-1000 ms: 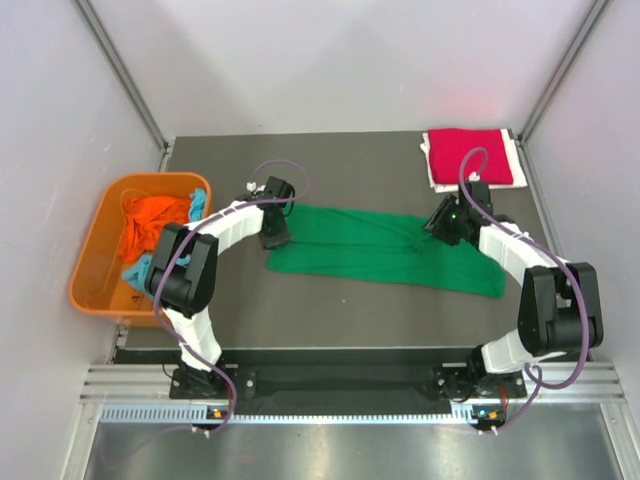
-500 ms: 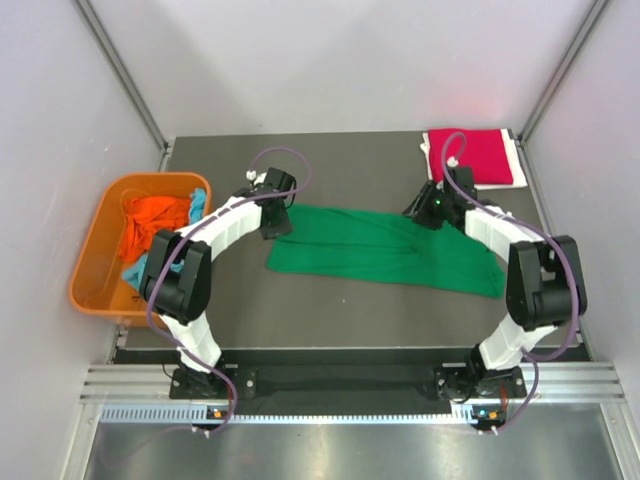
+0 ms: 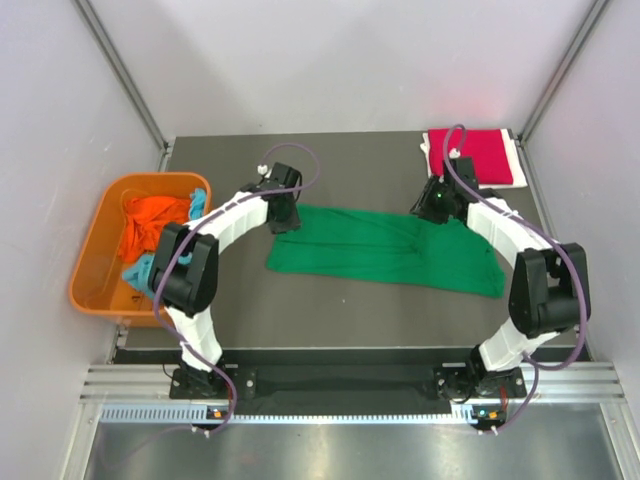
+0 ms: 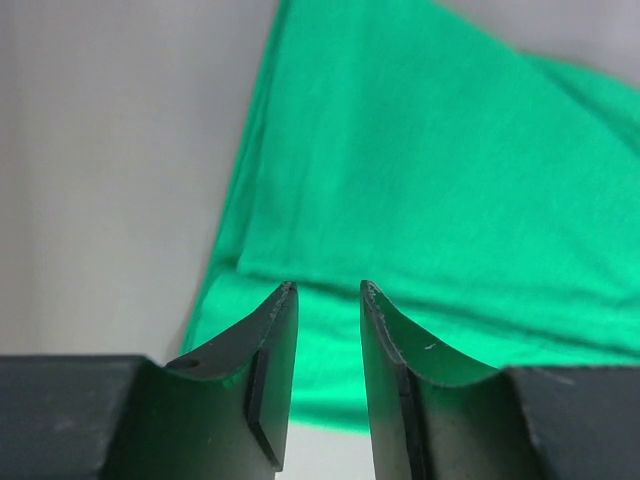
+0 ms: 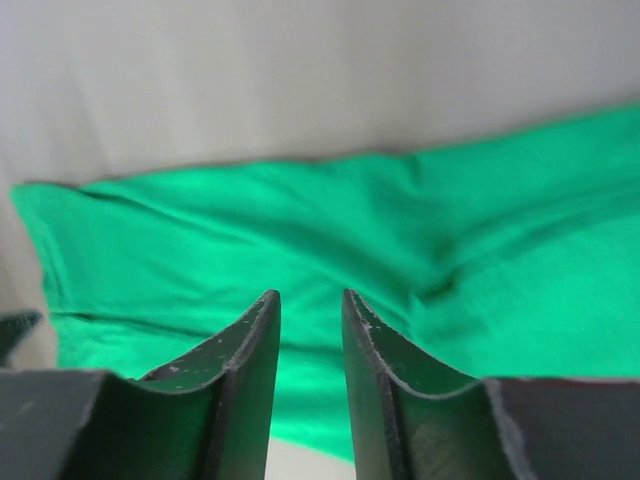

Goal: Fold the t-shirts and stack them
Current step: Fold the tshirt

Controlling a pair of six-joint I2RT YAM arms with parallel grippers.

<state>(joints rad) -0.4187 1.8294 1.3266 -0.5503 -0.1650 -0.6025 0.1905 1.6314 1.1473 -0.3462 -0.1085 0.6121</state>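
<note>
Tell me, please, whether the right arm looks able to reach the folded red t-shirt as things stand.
Probably yes: the right gripper is close beside the red t-shirt, with nothing standing between them.

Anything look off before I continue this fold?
Only the green t-shirt: its long folded strip lies slanted across the table, right end closer to the near edge, creased mid-length. The red t-shirt sits folded at the far right corner. Nothing spilled or damaged.
</note>
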